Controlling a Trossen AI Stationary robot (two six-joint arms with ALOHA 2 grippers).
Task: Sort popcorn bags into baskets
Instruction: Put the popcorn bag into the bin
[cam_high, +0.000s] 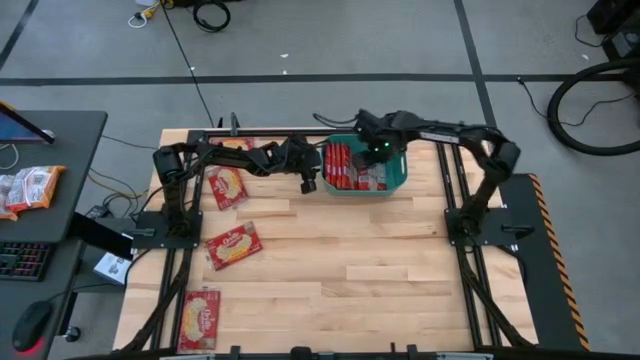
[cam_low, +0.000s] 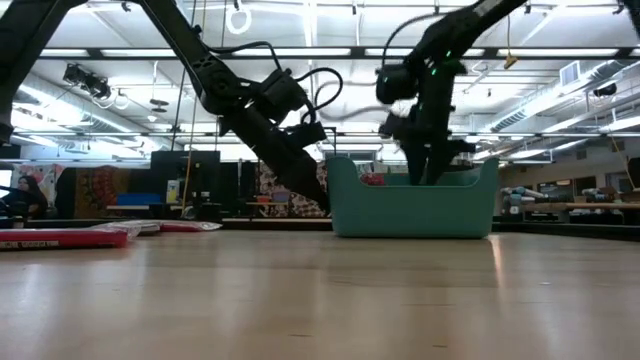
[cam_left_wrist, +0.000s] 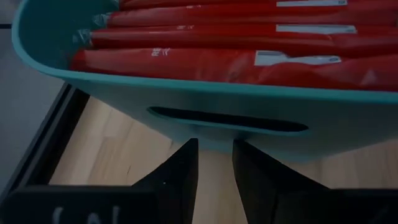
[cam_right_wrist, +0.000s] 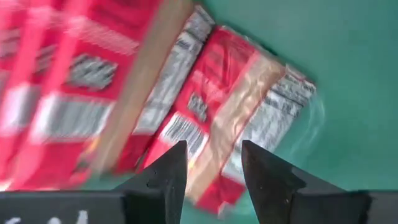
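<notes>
The teal basket (cam_high: 398, 170) stands at the table's far middle, with several red popcorn bags (cam_high: 345, 167) on edge inside it. My left gripper (cam_left_wrist: 216, 149) is open, low at the basket's left wall, just below the handle slot (cam_left_wrist: 227, 119). My right gripper (cam_right_wrist: 213, 152) hangs open over the basket's inside, pointing down at a bag (cam_right_wrist: 230, 106) that leans on the others, with nothing between its fingers. Three more bags lie flat on the table's left half (cam_high: 228, 187), (cam_high: 234, 246), (cam_high: 200, 318). Another bag (cam_high: 240, 145) shows partly under the left arm. My left gripper has its fingertips (cam_left_wrist: 186, 155) right at the basket's left wall, slanting down from the table's left side. I cannot tell whether they touch the wall. Nothing is between the fingers.
Bare wood (cam_high: 380, 280) takes up the near and right parts of the table. Black frame rails run along both sides (cam_high: 455, 200). A side desk at the left holds a keyboard, a mouse and pale orange-and-white packets (cam_high: 30, 187).
</notes>
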